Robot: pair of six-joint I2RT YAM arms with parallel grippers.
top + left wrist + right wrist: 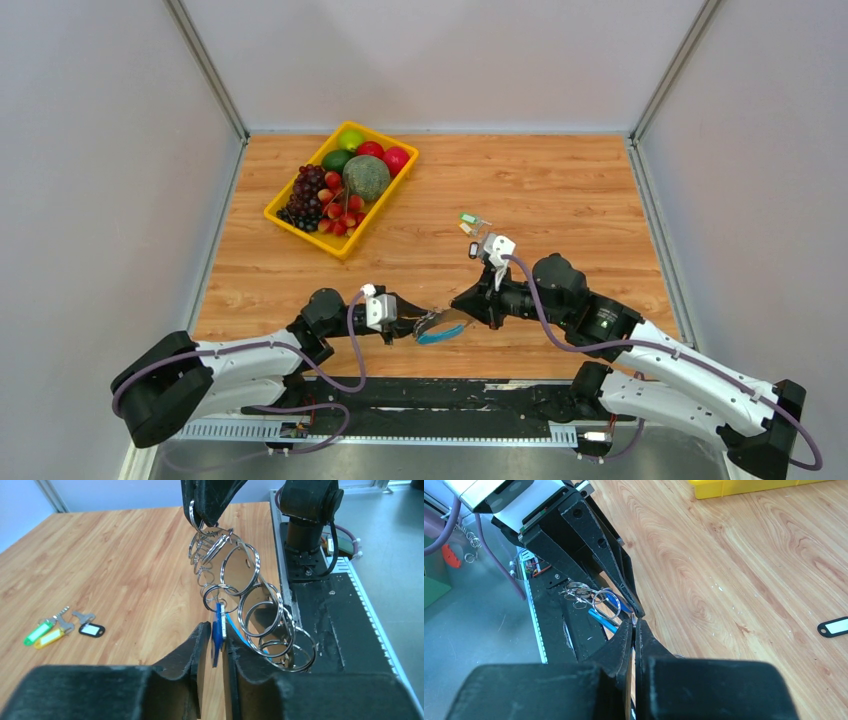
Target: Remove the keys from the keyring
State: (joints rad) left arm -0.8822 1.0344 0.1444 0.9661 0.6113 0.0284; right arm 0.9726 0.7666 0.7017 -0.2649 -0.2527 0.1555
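Note:
The keyring (252, 605) is a chain of linked silver rings hanging between my two grippers; it also shows in the top view (441, 322) and the right wrist view (583, 593). My left gripper (216, 630) is closing on the blue-tagged key (218, 626), which still hangs on a ring. My right gripper (634, 622) is shut on the ring chain's upper end. In the top view the left gripper (426, 323) and right gripper (458, 304) meet tip to tip near the table's front edge. Green (37, 632), yellow (50, 638) and black (91, 629) tagged keys lie loose on the table.
A yellow fruit tray (283, 217) with grapes, a melon and other fruit stands at the back left. The loose keys lie right of centre in the top view (472, 226). The black base rail (450, 395) runs along the near edge under the grippers.

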